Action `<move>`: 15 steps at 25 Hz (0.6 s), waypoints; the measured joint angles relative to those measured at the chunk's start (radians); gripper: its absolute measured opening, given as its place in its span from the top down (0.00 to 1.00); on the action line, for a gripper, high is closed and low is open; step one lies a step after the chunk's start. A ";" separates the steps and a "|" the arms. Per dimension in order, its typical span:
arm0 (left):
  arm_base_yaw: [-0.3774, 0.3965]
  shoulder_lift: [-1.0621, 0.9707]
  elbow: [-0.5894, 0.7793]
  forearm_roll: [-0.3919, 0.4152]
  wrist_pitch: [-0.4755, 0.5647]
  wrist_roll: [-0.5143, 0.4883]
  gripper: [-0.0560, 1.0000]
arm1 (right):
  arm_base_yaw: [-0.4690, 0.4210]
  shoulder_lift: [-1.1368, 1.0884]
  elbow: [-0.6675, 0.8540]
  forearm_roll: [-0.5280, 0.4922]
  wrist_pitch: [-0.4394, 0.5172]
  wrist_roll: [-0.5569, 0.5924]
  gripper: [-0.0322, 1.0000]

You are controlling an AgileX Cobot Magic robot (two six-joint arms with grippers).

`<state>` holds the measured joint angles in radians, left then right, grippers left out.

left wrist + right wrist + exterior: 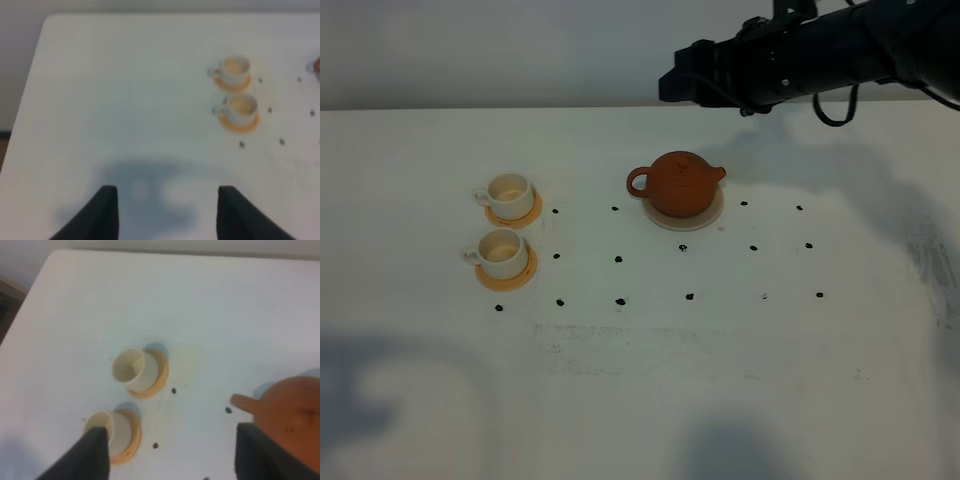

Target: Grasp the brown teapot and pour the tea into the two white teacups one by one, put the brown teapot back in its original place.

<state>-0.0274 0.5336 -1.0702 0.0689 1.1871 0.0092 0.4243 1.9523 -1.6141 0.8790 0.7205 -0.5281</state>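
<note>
Two white teacups (508, 194) sit on orange coasters (516, 212), left side of the table (740, 380). The brown teapot (678, 183) sits on its pale coaster (686, 221), mid table, spout to the right. L gripper (167, 200) & R gripper (170, 440): fingers wide apart, nothing in them.

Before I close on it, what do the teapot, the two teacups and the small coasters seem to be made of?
Teapot: likely unglazed clay; matte reddish-brown, no sharp glints. Far teacup and near teacup: probably glazed ceramic; smooth white walls, cream insides. Small coasters: flat, dull orange-tan, perhaps wood or cork; too blurred to tell.
</note>
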 joint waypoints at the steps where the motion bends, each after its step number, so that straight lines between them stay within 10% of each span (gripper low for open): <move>1: 0.000 -0.028 0.009 0.005 0.012 -0.009 0.51 | 0.011 0.011 -0.015 -0.013 0.005 0.010 0.46; 15: 0.000 -0.386 0.459 -0.042 -0.029 -0.051 0.52 | 0.110 0.058 -0.061 -0.177 -0.045 0.125 0.46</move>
<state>-0.0274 0.1476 -0.6110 0.0265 1.1577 -0.0421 0.5341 2.0102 -1.6752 0.7024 0.6760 -0.4035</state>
